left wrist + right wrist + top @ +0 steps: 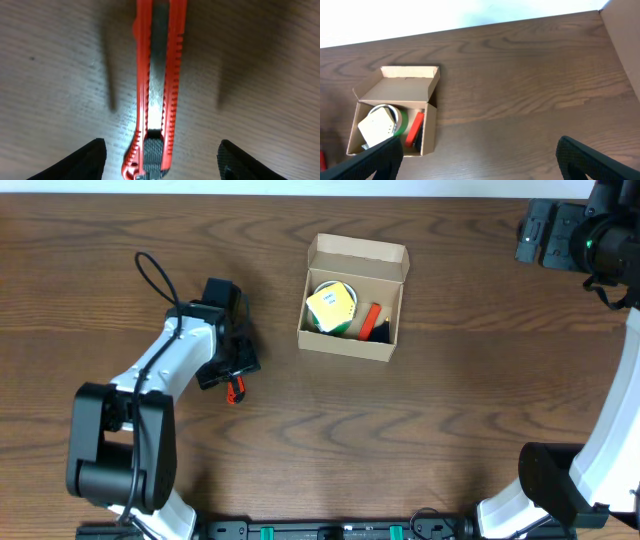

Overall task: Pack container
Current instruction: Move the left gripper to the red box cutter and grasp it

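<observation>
**Desk:** What is closest to you?

**Me:** In the middle of the left wrist view a red utility knife (pixel 157 75) lies flat on the table (pixel 450 410), lengthwise away from the camera. My left gripper (pixel 161 154) hangs over its near end with the jaws spread wide. One of the fingers (pixel 85 162) sits in each bottom corner and neither touches the knife.

**Desk:** What worries you?

**Me:** The knife is thin and lies flat, so I think a shallow close would only skate over it. If I go too low, the tips scrape the wood. An off-centre pinch would probably spin it. Its far end runs out of the top of the frame, so I cannot tell whether the blade is out.

**Desk:** And the container?

**Me:** The container (pixel 345 343) is upper centre in the overhead view, well apart from the knife, with its flap lid (pixel 358 255) standing open. A roll (pixel 331 307) with a yellow top and a red item (pixel 371 320) already lie inside. A long knife could catch the rim or ride up on the roll and stop the flap from closing.

**Desk:** Any writing?

**Me:** I can read none. The box is plain, the knife shows no brand, and the yellow patch is too small to read.

**Desk:** Right arm?

**Me:** The right gripper (pixel 477 157) is farthest away, at the overhead's upper right. Its jaws are wide apart and hold nothing.
</observation>
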Robot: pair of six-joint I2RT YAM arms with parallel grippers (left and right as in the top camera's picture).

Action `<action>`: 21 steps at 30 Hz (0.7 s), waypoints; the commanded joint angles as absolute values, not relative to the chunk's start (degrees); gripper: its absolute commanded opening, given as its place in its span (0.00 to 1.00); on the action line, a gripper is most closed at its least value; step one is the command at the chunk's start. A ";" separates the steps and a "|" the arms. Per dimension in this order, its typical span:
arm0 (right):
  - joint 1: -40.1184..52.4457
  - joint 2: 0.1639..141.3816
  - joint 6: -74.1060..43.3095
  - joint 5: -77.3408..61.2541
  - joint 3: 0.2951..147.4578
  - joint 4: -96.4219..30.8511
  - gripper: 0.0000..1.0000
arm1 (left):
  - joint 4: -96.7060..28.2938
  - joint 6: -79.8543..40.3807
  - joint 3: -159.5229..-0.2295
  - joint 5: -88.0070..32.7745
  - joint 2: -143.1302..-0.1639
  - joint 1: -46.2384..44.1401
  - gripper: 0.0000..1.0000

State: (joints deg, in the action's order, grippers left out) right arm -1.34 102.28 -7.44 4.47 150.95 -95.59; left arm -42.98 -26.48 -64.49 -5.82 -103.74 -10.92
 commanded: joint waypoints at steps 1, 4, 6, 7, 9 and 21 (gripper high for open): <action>-1.85 102.35 -8.12 4.45 150.95 -95.70 0.99 | -42.48 -23.75 -64.53 -5.82 -106.00 -10.50 0.73; -1.85 102.35 -8.10 4.45 150.95 -95.70 0.99 | -41.76 -22.61 -64.53 -5.82 -107.66 -10.04 0.73; -1.85 102.35 -8.12 4.45 150.95 -95.70 0.99 | -41.56 -22.20 -64.53 -5.91 -108.66 -9.74 0.73; -1.85 102.35 -8.10 4.45 150.95 -95.70 0.99 | -41.47 -22.04 -64.53 -6.02 -109.03 -9.58 0.73; -1.85 102.35 -8.10 4.45 150.95 -95.70 0.99 | -41.30 -21.78 -64.53 -6.04 -109.40 -9.50 0.71; -1.85 102.35 -8.10 4.45 150.95 -95.70 0.99 | -40.42 -21.82 -64.53 -6.07 -109.40 -9.39 0.20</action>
